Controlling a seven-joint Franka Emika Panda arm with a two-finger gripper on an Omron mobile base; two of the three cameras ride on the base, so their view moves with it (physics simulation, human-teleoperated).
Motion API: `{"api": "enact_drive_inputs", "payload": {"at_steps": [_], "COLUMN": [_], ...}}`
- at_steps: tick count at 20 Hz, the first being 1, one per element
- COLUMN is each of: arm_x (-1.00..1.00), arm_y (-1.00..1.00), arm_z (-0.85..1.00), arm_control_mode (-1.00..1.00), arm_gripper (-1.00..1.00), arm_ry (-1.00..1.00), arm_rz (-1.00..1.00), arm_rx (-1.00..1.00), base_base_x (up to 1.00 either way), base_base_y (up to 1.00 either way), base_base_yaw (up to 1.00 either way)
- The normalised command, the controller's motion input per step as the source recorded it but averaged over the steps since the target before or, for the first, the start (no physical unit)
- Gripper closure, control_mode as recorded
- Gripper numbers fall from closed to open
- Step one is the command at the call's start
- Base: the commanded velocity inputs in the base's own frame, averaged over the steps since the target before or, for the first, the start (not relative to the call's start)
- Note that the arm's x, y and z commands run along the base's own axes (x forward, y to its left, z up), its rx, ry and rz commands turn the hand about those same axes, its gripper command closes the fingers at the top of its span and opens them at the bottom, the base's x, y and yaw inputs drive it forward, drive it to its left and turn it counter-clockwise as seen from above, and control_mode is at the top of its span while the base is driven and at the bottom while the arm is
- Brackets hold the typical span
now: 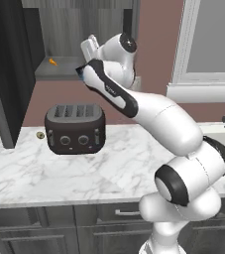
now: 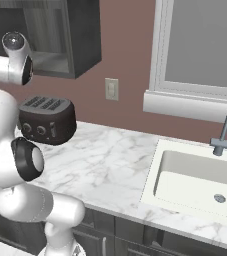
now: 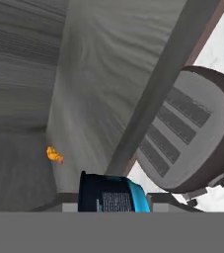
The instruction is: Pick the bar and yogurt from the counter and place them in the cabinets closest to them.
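Yogurt (image 3: pixel 111 196) in pincer (image 3: pixel 112 205); small orange thing (image 1: pixel 53 62) on cabinet shelf (image 1: pixel 59 69).

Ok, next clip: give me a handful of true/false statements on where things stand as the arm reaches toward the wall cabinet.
1. The gripper is shut on the yogurt. True: the blue-black cup sits at the fingertips in the hand view.
2. The yogurt already rests on the cabinet shelf. False: it is held in the air in front of the open cabinet.
3. The toaster stands on the counter below the cabinet. True.
4. A small orange thing lies on the shelf. True.
5. The cabinet door is closed. False: it stands open to the left.
6. The toaster sits inside the sink. False: it is on the counter, apart from the sink.
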Motion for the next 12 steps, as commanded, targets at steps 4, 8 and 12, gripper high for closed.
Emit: {"api": "enact_drive_inputs", "payload": {"at_steps": [4,8,12], "arm_x": [0.3,0.24,0.16], "arm_y": [0.04,0.04,0.0], "arm_z": [0.0,0.01,0.19], "arm_control_mode": [-1.0,-1.0,-1.0], "arm_gripper": [1.0,1.0,1.0], "arm_ry": [-0.2,-0.2,-0.09], "arm_rz": [-0.1,-0.11,-0.1], "arm_rx": [0.0,0.0,0.0], "base_base_x": [0.0,0.0,0.0], "base_base_y": [0.0,0.0,0.0], "base_base_yaw": [0.0,0.0,0.0]}}
